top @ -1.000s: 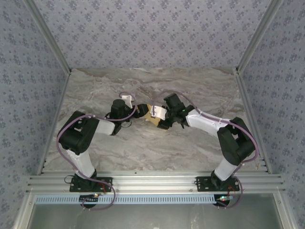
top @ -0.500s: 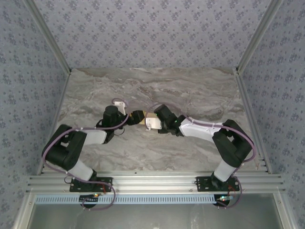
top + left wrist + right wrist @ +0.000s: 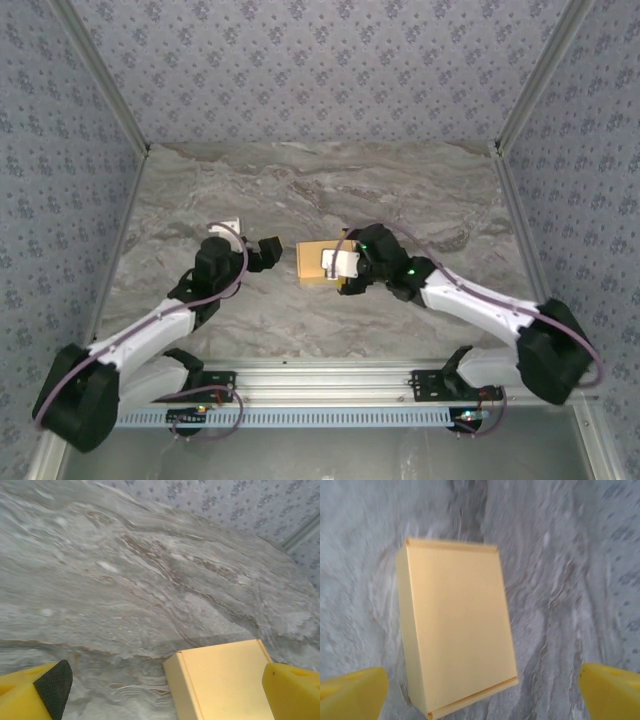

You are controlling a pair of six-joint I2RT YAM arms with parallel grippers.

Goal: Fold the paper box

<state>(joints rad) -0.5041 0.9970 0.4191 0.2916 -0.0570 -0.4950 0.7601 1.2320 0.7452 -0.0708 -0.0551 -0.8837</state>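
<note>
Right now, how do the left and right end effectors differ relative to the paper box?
Position: the left end effector stands left of the paper box, with bare table between them. The right end effector overlaps the box's right end in the top view.
Aim: the left end effector looks low across the table at one box corner. The right end effector looks down on its top face.
Shared: both are open and neither holds the box.

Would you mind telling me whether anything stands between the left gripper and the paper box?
Nothing visible does. The left gripper, jaws open, sits just to the left of the closed paper box, with bare marble table between them.
</note>
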